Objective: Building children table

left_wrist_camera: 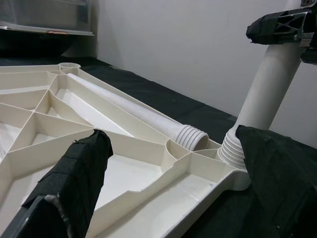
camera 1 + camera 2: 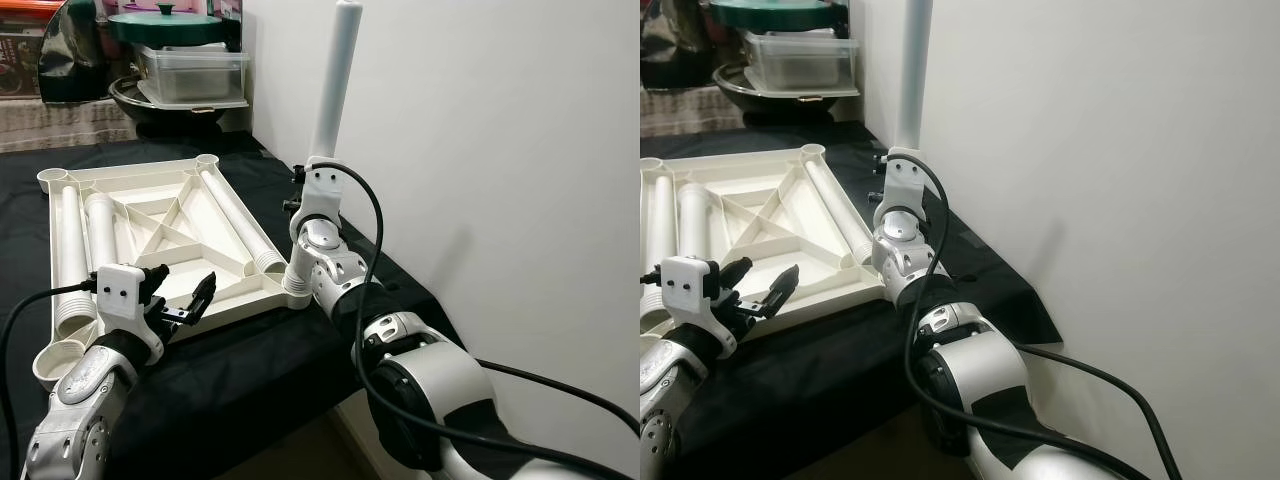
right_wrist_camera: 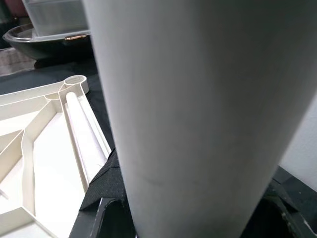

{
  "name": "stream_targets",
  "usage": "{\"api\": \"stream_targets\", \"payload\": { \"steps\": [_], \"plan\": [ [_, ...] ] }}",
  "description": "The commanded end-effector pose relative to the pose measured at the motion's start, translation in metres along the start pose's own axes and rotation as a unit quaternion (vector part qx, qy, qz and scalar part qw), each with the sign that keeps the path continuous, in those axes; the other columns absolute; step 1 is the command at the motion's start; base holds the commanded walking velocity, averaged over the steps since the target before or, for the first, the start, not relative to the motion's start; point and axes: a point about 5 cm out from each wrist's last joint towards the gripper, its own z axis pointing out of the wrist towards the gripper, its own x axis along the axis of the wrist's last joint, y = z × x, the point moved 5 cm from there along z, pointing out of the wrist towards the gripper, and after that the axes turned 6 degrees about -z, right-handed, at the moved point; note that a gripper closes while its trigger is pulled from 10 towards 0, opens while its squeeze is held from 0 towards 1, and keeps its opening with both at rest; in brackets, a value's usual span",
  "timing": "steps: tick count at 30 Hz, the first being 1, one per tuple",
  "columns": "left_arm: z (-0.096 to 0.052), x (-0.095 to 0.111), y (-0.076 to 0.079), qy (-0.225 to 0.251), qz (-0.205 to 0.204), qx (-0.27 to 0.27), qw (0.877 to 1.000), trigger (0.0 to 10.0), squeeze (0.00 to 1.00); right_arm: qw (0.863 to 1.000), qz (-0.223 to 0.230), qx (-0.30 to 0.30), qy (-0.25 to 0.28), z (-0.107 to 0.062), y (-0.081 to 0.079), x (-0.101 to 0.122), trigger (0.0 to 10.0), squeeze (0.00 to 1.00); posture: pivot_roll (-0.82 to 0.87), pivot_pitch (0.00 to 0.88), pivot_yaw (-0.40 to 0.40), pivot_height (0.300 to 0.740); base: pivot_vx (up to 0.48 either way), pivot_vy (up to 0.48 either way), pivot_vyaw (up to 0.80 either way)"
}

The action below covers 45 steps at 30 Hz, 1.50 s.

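A cream plastic table top point(image 2: 150, 225) lies upside down on a black cloth point(image 2: 250, 360), its ribbed underside facing up and a round socket at each corner. From where I stand, the right gripper point(image 2: 318, 175) is clamped around a white table leg point(image 2: 334, 80) that stands upright in the corner socket point(image 2: 297, 287) nearest the white wall point(image 2: 500, 150); the leg's ribbed lower end sits in that socket, and the black fingers point(image 1: 282, 27) grasp the tube partway up. In the right wrist view the leg is so close that it fills the middle, with the table top visible to its left. The left gripper point(image 2: 185, 300) hovers just above the near edge of the table top, its two black fingers point(image 1: 74, 183) spread apart and holding nothing, pointing toward the standing leg. Three more legs lie loose inside the compartments of the table top: one long leg point(image 2: 238, 218) rests along the rib on the wall side, its ribbed end near the occupied socket, and two others point(image 2: 85, 250) lie side by side along the far left edge. Beyond the table top, at the back of the surface, a clear lidded plastic box point(image 2: 193, 75) sits in a dark bowl point(image 2: 165, 105), with a green lid point(image 2: 165, 25) on top.
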Motion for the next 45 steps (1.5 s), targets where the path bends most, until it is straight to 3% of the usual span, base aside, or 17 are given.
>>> {"api": "stream_targets", "payload": {
  "steps": [1,5,6,15,19,20,21,23,32,37,43,44,45],
  "plan": [
    [0.001,-0.001,0.000,-0.002,0.002,-0.004,1.000,10.0,0.00,0.993,0.017,0.050,-0.102,-0.013,-0.030,-0.051,10.0,0.00,0.09,0.000,-0.133,0.740,0.000,0.000,0.00],
    [0.001,-0.002,0.000,-0.003,0.002,-0.004,1.000,10.0,0.00,0.994,0.022,0.052,-0.097,-0.012,-0.030,-0.048,10.0,0.00,0.09,0.000,-0.131,0.740,0.000,0.000,0.00],
    [0.001,-0.001,0.000,-0.003,0.002,-0.004,1.000,10.0,0.00,0.994,0.025,0.050,-0.090,-0.011,-0.029,-0.044,10.0,1.00,0.09,0.000,-0.130,0.740,0.000,0.000,0.00],
    [0.001,-0.001,0.000,-0.004,0.003,-0.005,1.000,10.0,0.00,0.996,0.030,0.058,-0.054,-0.009,-0.030,-0.023,10.0,1.00,0.09,0.000,-0.129,0.740,0.000,0.000,0.00],
    [0.000,0.000,-0.002,-0.003,0.004,-0.004,1.000,10.0,0.00,0.997,0.032,0.063,-0.020,-0.004,-0.018,-0.006,10.0,1.00,0.09,0.000,-0.119,0.740,0.000,0.000,0.00],
    [0.000,0.000,-0.002,-0.003,0.004,-0.004,1.000,10.0,0.00,0.997,0.032,0.063,-0.020,-0.004,-0.018,-0.006,10.0,1.00,0.09,0.000,-0.119,0.740,0.000,0.000,0.00],
    [-0.001,-0.001,-0.004,-0.004,0.005,-0.002,1.000,10.0,0.00,0.998,0.014,0.057,-0.008,-0.001,-0.006,-0.005,10.0,1.00,0.08,0.000,-0.117,0.740,0.000,0.000,0.00],
    [-0.001,0.000,-0.004,-0.005,0.006,-0.002,1.000,10.0,0.00,0.998,0.016,0.055,-0.010,0.002,0.003,-0.009,10.0,1.00,0.08,0.000,-0.117,0.740,0.000,0.000,0.00],
    [0.000,0.001,-0.005,-0.003,0.009,0.000,1.000,10.0,0.00,0.997,-0.010,0.073,-0.019,0.004,0.013,-0.022,10.0,1.00,0.09,0.000,-0.114,0.740,0.000,0.000,0.00],
    [-0.002,0.002,-0.010,-0.006,0.020,0.013,1.000,10.0,0.00,0.992,-0.016,0.107,0.064,0.005,0.036,0.003,10.0,1.00,0.09,0.000,-0.103,0.740,0.000,0.000,0.00],
    [0.002,0.000,-0.009,-0.004,0.022,0.021,1.000,10.0,0.00,0.984,-0.018,0.141,0.104,-0.004,0.036,0.013,10.0,1.00,0.09,0.000,-0.092,0.740,0.000,0.000,0.00],
    [0.004,0.001,-0.007,-0.002,0.021,0.022,1.000,10.0,0.00,0.981,-0.022,0.155,0.119,-0.008,0.033,0.016,10.0,0.00,0.08,0.000,-0.086,0.740,0.000,0.000,0.00],
    [0.004,0.001,-0.007,-0.002,0.021,0.022,1.000,10.0,0.00,0.981,-0.022,0.155,0.119,-0.008,0.033,0.016,10.0,0.00,0.08,0.000,-0.086,0.740,0.000,0.000,0.00]
  ]
}}
